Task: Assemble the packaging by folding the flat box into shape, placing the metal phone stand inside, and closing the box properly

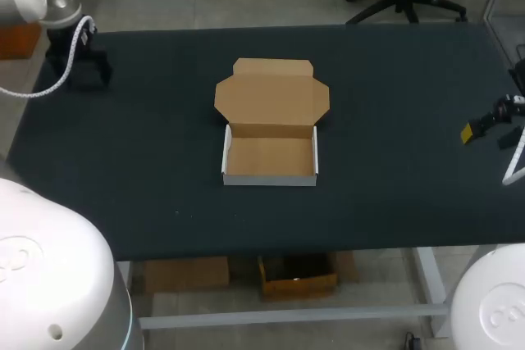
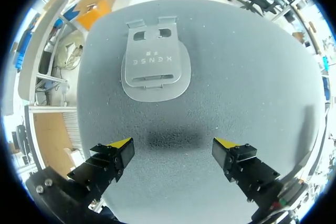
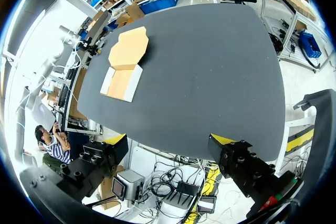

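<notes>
In the middle of the tabletop [image 1: 394, 170] the box [image 1: 269, 178] stands folded into a shallow tray, its walls up and its lid [image 1: 272, 97] lying open and flat behind it, with nothing inside. So the folding looks done, and the step in hand is fetching the metal phone stand [image 2: 155, 66]. The stand lies flat on the tabletop just ahead of the left gripper [image 2: 173, 149], well apart from the box, near the far left corner. From above I cannot make it out, probably because the arm hides it.

The left gripper hangs above the tabletop with its fingers spread wide and nothing between them. The right gripper [image 3: 168, 141] is spread and empty too, over the right part of the tabletop.

The next move, I judge, is for the left gripper to go forward and down over the stand. The stand is thin and flat, so closing on one edge seems the way to lift it.
</notes>
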